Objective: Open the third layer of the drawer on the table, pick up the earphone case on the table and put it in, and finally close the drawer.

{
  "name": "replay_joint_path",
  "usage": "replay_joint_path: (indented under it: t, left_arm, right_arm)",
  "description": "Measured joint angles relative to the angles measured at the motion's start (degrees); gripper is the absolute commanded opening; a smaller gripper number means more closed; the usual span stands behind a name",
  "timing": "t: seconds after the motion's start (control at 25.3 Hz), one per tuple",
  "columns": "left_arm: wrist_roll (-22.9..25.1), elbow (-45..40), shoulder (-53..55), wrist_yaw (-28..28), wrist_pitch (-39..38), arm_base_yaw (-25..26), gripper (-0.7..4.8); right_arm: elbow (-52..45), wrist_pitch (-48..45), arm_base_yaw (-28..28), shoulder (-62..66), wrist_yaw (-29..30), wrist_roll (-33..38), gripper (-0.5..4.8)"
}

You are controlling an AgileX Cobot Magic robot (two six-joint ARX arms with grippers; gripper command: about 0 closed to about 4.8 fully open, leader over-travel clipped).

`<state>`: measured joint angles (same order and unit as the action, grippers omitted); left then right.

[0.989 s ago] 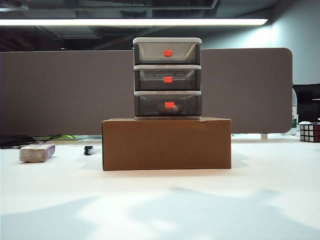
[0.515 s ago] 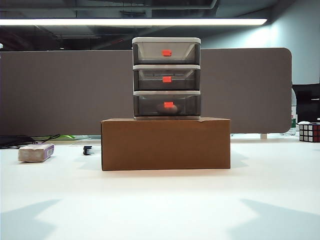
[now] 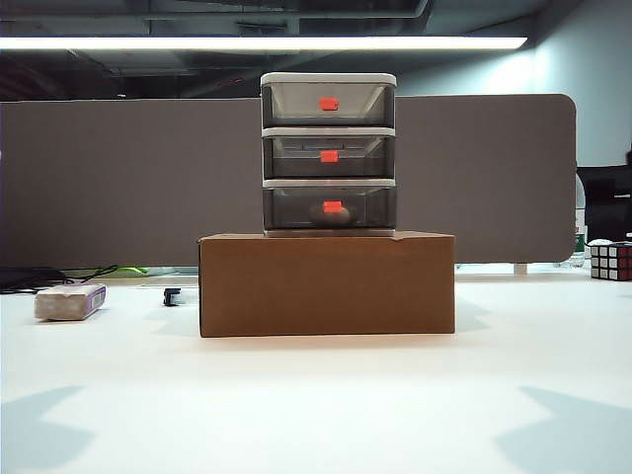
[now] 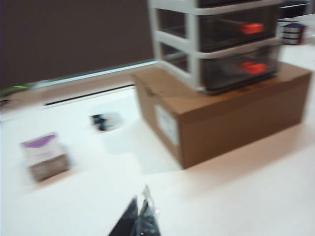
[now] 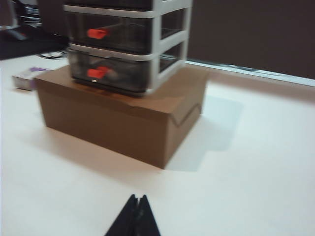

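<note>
Above the large white table [image 4: 256,196], well back from the brown cardboard box [image 4: 231,113], the left gripper [image 4: 139,221] hangs with its dark fingertips nearly closed on something thin, pale and translucent. Opposite it, the right gripper [image 5: 134,220] is pinched closed on nothing, over bare tabletop. On the box stands the white-framed drawer [image 3: 329,153] unit of three smoky translucent tiers with red-orange handles. Its third layer [image 3: 330,207] is pushed in, and a pale rounded shape inside it, blurred through the plastic, may be the earphone case [image 3: 331,214]. Left of the box lie a greyish block with a purple end [image 3: 70,301] and a small dark object [image 3: 174,295].
</note>
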<state>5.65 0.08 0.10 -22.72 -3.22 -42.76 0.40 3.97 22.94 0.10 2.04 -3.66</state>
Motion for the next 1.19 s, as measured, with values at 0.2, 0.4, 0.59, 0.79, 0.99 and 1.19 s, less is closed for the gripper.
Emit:
replay_joint_path:
  t: [0.2, 0.4, 0.59, 0.79, 0.99, 1.19]
  left_arm:
    - [0.37, 0.00, 0.02, 6.82, 0.07, 12.07, -0.06]
    - [-1.18, -0.02, 0.00, 17.64, 1.29, 27.08, -0.06]
    - [-6.91, 0.00, 0.00, 25.64, 1.31, 42.18, -0.05]
    - [-12.28, 0.00, 0.00, 28.65, 0.74, 45.31, -0.05]
    - [-13.00, 0.00, 0.00, 29.18, 0.37, 45.27, -0.05]
    - [-13.00, 0.00, 0.00, 29.18, 0.37, 45.27, -0.05]
  right_arm:
    - [0.00, 0.00, -5.97, 0.00, -0.70, -0.81, -0.06]
    - [0.00, -0.02, -13.14, 0.00, -0.77, -0.85, -0.06]
    - [0.00, -0.31, -16.96, 0.00, 1.33, -0.83, -0.06]
    - [0.00, -0.31, -16.90, 0.00, 1.68, -0.83, -0.05]
    - [0.00, -0.22, -16.90, 0.00, 1.66, -0.83, -0.05]
    - [0.00, -0.20, -16.90, 0.00, 1.66, -0.83, -0.05]
